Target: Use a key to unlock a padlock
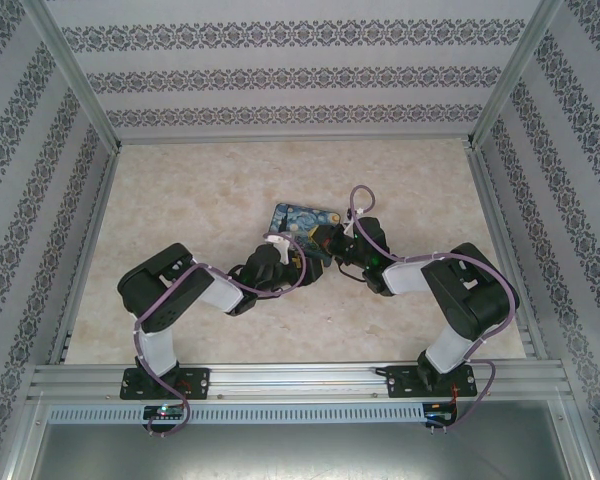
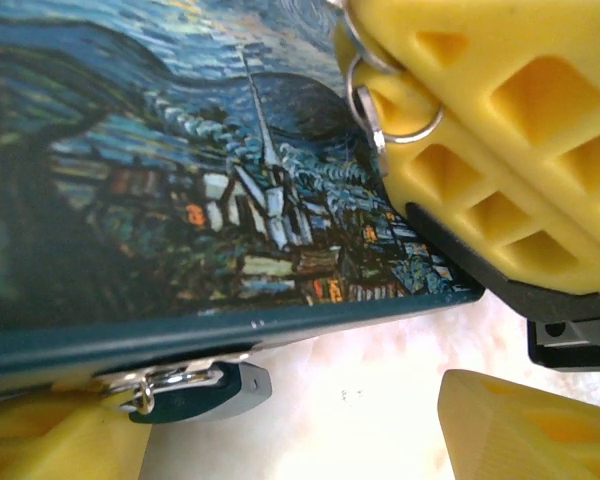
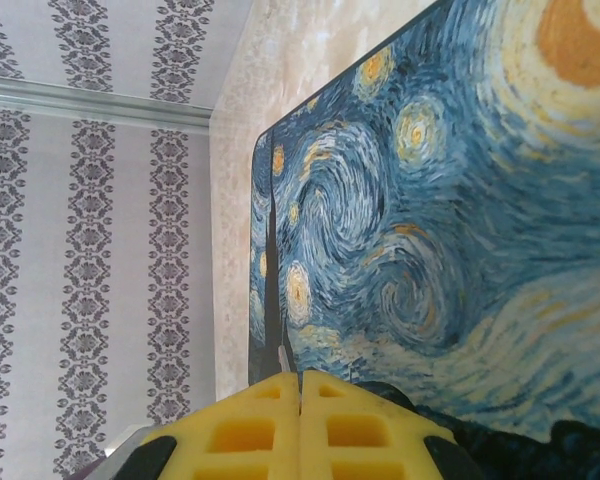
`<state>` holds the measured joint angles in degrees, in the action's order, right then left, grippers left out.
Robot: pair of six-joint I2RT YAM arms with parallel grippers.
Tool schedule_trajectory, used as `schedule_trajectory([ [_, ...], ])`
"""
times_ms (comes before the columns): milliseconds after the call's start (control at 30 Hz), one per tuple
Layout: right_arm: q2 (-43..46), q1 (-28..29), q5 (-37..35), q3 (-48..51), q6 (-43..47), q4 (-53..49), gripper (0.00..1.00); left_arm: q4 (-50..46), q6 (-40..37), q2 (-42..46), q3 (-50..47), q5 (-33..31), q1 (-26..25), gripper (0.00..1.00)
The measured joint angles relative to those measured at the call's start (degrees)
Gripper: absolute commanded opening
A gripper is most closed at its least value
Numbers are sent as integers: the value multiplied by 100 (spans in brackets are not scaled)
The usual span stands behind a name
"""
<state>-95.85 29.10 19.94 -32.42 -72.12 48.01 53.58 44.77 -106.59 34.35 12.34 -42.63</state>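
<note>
The padlock (image 2: 205, 392), dark teal and grey with a silver shackle, lies on the table at the near edge of the Starry Night mat (image 2: 180, 180). My left gripper (image 2: 300, 445) is open. Its left finger (image 2: 50, 440) sits beside the padlock, and its right finger (image 2: 525, 430) stands well clear. My right gripper (image 3: 300, 385) is shut, and a thin metal key blade (image 3: 284, 355) pokes out between its pads. Over the mat, silver key rings (image 2: 380, 100) hang at the right gripper's yellow fingers (image 2: 500, 130). From above, the left gripper (image 1: 283, 258) and right gripper (image 1: 330, 242) meet at the mat (image 1: 298, 222).
The marble-patterned table (image 1: 180, 200) is bounded by patterned walls and metal rails (image 1: 90, 230) on three sides. Open table lies behind and to both sides of the mat.
</note>
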Motion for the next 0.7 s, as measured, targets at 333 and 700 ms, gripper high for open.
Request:
schedule_trajectory([
  [333, -114, -11, -17, 0, -24, 177, 0, 1495, 890, -415, -345, -208, 26, 74],
  [700, -170, -11, -9, -2, -107, 280, 0, 1681, 1364, -435, -424, -352, -48, 71],
])
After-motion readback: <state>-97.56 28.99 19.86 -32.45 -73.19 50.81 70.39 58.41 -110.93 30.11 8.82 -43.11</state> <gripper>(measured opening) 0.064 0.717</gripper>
